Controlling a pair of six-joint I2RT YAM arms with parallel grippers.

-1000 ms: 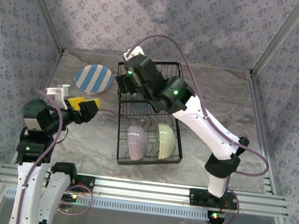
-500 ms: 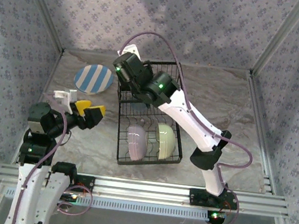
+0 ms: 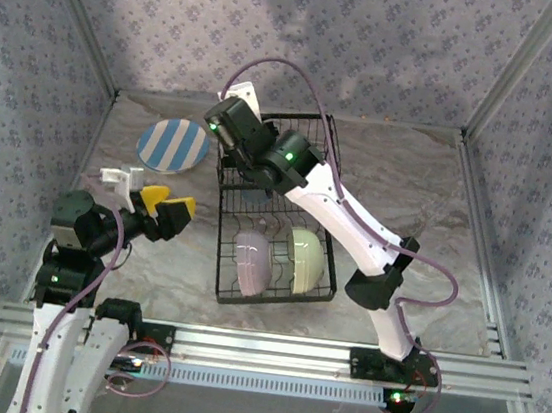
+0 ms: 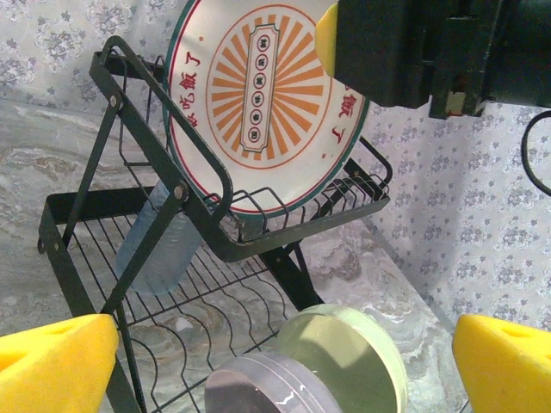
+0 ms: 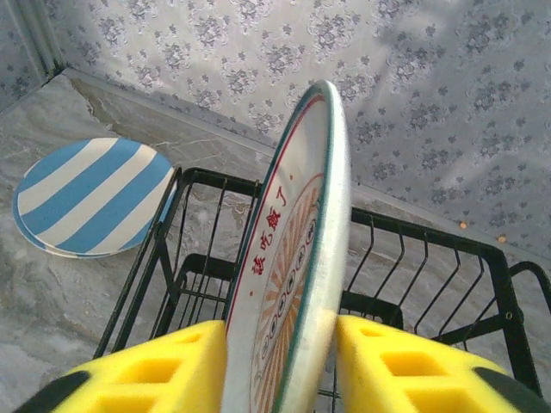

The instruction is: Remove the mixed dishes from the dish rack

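Between the pads of your right gripper (image 5: 280, 366) stands the cream plate (image 5: 301, 198), upright in the dish rack (image 5: 172, 219), with both pads closing in on its faces. Since a second ago, that arm has stretched farther out.

A grey, stony-looking table (image 3: 430, 185) sits between walls (image 3: 396, 50) covered in little flowers. A silver rail (image 3: 269, 347) runs along its near edge.

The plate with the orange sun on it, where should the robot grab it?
The orange sun plate stands on edge in the dish rack, its thin rim sticking up free. Grip that top rim from above, one finger each side, as the right hand does.
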